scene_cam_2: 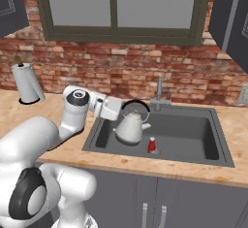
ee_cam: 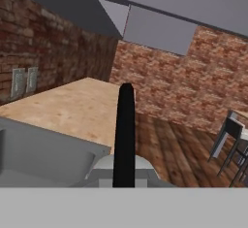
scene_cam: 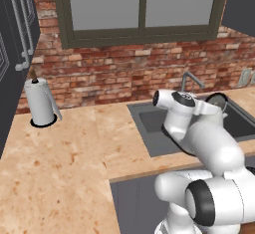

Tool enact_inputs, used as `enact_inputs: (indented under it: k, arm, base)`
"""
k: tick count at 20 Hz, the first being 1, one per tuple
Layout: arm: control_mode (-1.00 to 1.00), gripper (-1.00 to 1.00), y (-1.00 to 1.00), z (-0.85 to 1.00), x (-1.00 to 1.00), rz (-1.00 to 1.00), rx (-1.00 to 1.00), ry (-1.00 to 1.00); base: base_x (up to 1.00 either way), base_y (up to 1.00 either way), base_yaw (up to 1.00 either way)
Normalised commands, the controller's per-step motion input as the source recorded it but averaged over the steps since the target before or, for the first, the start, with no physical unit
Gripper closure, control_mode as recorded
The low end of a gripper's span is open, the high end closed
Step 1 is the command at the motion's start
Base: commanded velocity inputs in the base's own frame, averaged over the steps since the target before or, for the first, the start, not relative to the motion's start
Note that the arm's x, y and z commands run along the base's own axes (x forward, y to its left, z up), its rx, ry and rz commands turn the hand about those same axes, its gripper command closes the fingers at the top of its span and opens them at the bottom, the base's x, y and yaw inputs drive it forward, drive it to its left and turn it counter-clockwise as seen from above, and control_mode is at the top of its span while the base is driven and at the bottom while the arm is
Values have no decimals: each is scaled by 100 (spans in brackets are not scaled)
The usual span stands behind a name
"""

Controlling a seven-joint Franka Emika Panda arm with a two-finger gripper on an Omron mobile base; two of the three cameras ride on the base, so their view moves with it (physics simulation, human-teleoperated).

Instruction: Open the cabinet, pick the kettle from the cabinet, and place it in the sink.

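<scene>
Hanging over the sink [scene_cam_2: 213, 147] by its thin black handle, the rounded silver kettle [scene_cam_2: 130, 127] is clamped in the closed gripper [scene_cam_2: 127, 109] — beside a small red cup [scene_cam_2: 152, 145], speckled tan counter [scene_cam: 60, 168] around, brick wall [scene_cam_2: 121, 76] behind.

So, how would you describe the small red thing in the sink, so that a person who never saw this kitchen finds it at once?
Look below the window on the brick wall, at the dark grey sink set in the light counter. On its floor, right of the silver kettle that the gripper holds by the handle, stands a small red object. It is the sink's one red thing, far smaller than the kettle.
</scene>
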Motion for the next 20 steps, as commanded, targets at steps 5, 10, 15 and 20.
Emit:
enact_inputs:
  k: [5, 10, 15, 20]
  arm:
    - [-100, 100, -28, -15, 12, 0, 0, 0]
    - [-100, 100, -29, -12, 4, 0, 0, 0]
    - [-100, 100, -30, -13, 2, 0, 0, 0]
    - [-100, 100, -28, -10, 7, 0, -1, 0]
  base:
    - [0, 0, 0]
    - [0, 0, 0]
    - [0, 0, 0]
    - [0, 0, 0]
